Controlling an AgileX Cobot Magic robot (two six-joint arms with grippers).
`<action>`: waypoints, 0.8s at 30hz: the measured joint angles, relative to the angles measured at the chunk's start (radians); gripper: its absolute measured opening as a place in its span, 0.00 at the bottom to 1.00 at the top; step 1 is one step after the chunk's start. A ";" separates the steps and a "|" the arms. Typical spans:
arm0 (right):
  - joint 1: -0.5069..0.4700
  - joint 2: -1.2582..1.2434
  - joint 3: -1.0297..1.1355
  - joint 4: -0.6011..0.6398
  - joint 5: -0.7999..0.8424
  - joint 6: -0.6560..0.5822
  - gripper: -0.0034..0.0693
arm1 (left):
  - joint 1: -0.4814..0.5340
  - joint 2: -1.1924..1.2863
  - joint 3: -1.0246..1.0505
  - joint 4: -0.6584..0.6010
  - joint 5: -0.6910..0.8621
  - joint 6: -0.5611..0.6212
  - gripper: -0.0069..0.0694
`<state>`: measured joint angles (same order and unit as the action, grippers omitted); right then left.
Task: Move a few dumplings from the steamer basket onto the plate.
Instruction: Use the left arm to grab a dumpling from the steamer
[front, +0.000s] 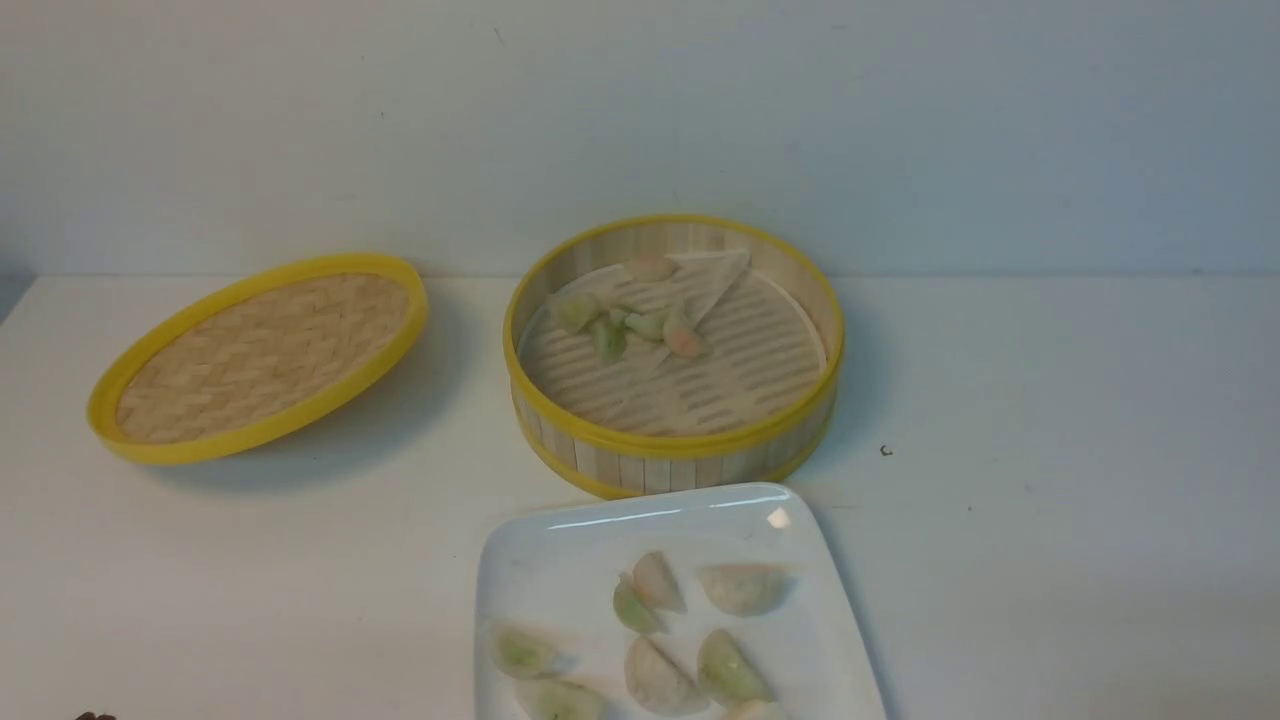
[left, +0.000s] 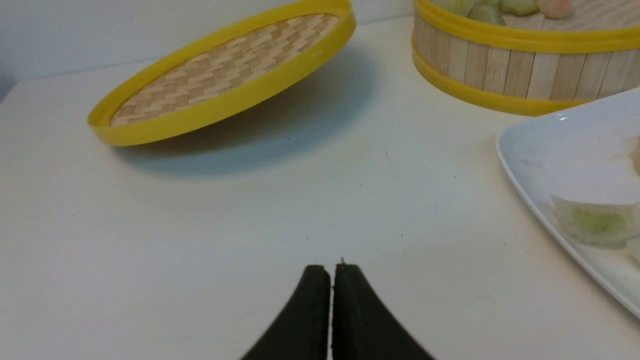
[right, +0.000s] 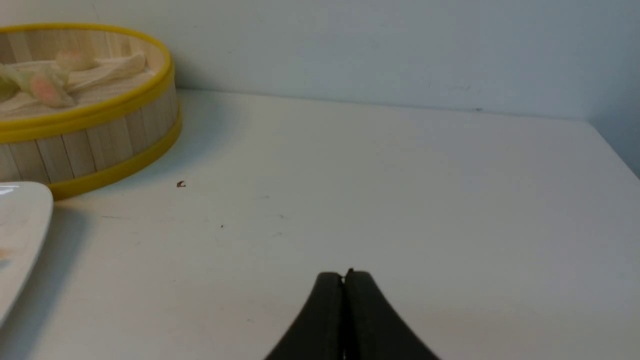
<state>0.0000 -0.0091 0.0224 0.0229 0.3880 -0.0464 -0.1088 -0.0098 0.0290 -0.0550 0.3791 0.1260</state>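
A: Starting at the left, what is the left gripper (left: 331, 272) doing?

B: It is hovering low over bare table (front: 1050, 500) with its jaws pressed together, holding nothing. Just beyond it the woven lid (front: 260, 355) is lying tilted, one edge lifted.

A: And the dumplings (front: 640, 325)?

B: A small cluster is sitting in the far left part of the steamer basket (front: 660, 465), at mid-table. Some are lying on the folded paper liner (front: 715, 275), and several are touching each other. More are already lying on the plate (front: 545, 575), which is sitting just near of the basket.

A: How are they going to handle?

B: I am judging them light, soft and slick. The skins are looking thin and translucent, so a hard squeeze is probably going to tear one or squirt it out. Neighbours may be sticking together, and the liner may be coming up with them.

A: Where would you be taking hold?

B: Across the plump belly of an outer one, such as the pinkish dumpling at the cluster's right edge, closing gently.

A: And on the right?

B: The right gripper (right: 344, 280) is hanging over empty table, jaws closed on nothing, well apart from the basket.
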 joint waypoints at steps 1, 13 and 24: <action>0.000 0.000 0.000 0.000 0.000 0.000 0.03 | 0.000 0.000 0.000 0.002 0.000 0.001 0.08; 0.000 0.000 0.000 0.000 0.000 0.000 0.03 | 0.000 0.000 0.000 0.005 0.000 0.001 0.08; 0.000 0.000 0.005 0.096 -0.039 0.014 0.03 | 0.000 0.000 0.000 0.013 0.001 0.002 0.08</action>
<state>0.0000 -0.0091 0.0270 0.1187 0.3494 -0.0321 -0.1088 -0.0098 0.0290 -0.0424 0.3799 0.1281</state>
